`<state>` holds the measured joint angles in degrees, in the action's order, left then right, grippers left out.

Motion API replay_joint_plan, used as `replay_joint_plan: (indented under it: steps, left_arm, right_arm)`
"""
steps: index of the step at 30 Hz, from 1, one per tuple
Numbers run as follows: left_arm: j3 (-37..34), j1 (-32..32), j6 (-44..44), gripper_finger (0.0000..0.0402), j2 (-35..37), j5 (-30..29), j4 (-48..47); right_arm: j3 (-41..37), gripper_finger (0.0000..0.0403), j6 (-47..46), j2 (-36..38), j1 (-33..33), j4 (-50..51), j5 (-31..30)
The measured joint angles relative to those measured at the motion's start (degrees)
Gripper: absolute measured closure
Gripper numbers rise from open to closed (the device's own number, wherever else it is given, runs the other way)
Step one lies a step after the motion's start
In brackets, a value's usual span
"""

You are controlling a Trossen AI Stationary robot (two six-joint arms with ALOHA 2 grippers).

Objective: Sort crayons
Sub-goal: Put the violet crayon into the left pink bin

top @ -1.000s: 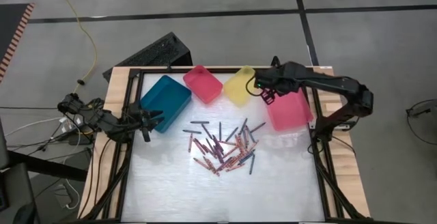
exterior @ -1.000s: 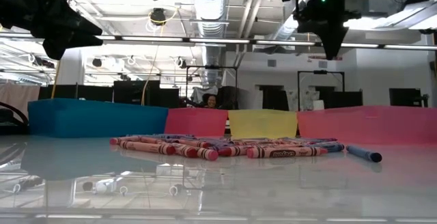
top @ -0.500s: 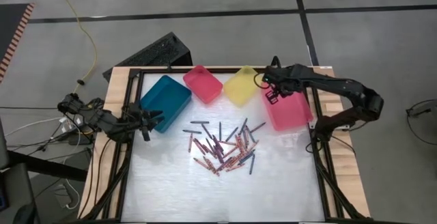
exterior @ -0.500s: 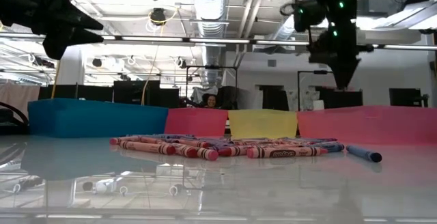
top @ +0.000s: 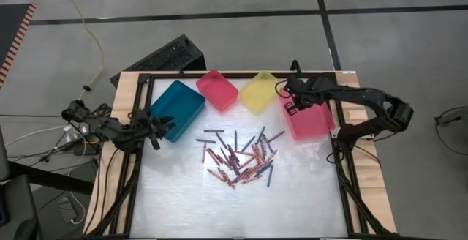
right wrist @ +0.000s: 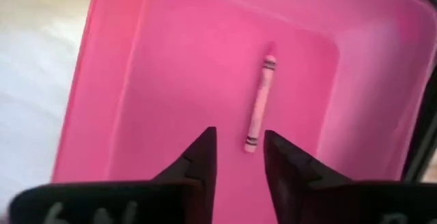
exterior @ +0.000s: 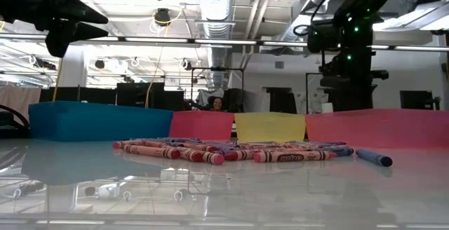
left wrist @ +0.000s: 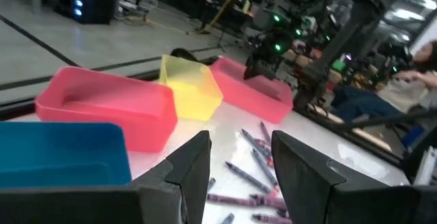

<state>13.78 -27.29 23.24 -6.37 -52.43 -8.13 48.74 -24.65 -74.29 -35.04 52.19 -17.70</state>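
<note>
Pink bin [top: 311,119] under right gripper [top: 291,102], pointing down, parted, empty; crayon [right wrist: 259,104] on bin floor.

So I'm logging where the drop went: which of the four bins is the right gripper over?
The large pink bin at the table's right edge, apart from the smaller pink, yellow and teal ones. The right gripper hangs open over it, and a pink crayon lies inside.

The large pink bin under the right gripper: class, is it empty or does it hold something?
Not empty. The right wrist view shows one pink crayon lying flat on the floor of the large pink bin, beyond the open right gripper.
</note>
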Motion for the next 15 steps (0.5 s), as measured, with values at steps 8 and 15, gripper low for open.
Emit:
replay_joint_plan:
  steps: [8, 15]
  left_arm:
    - [0.0, 0.0, -0.71, 0.0256, 0.02, -1.9, 0.11]
    - [0.0, 0.0, -3.49, 0.0256, 0.01, -0.32, 0.09]
  right_arm:
    - [5.92, 0.0245, 9.62, 2.86, 5.29, -5.73, 13.96]
    - [7.36, 0.0248, 21.42, 2.86, 21.3, -10.87, 19.04]
